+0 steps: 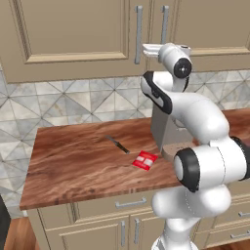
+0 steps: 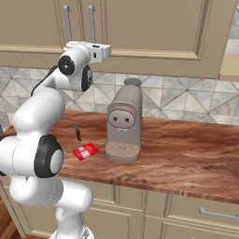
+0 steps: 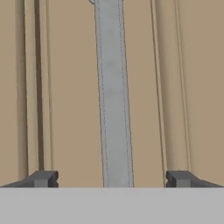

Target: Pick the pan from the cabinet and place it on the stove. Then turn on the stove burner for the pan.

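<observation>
- The two small dark fingers point(image 3: 43, 178) are seen spread wide in the hand view, one to each side of a vertical silver bar handle point(image 3: 114, 96); nothing is pinched between them.
- The bar is observed roughly midway between the fingers, slightly nearer none that can be told; contact is not evident.
- It is judged that the step in hand is the grasp of this handle so that the tall beige wall cabinet point(image 1: 73, 34) can be opened.
- The hand should be advanced straight until the bar lies well between the fingers, which should then be closed squarely on it.
- A pull along the door's arc, not straight back, is advised, as slipping off the thin bar is a risk.
- In the left base view the white arm's gripper point(image 1: 146, 49) is noted at the handles where two doors meet; which door is addressed should be confirmed.
- The pan is not sighted; it is presumed behind the closed doors.
- On the brown wooden counter point(image 2: 186, 140) stand a grey coffee machine point(image 2: 123, 123), a small red packet point(image 2: 86, 151) and a dark knife point(image 2: 77, 131), well below the work.
</observation>
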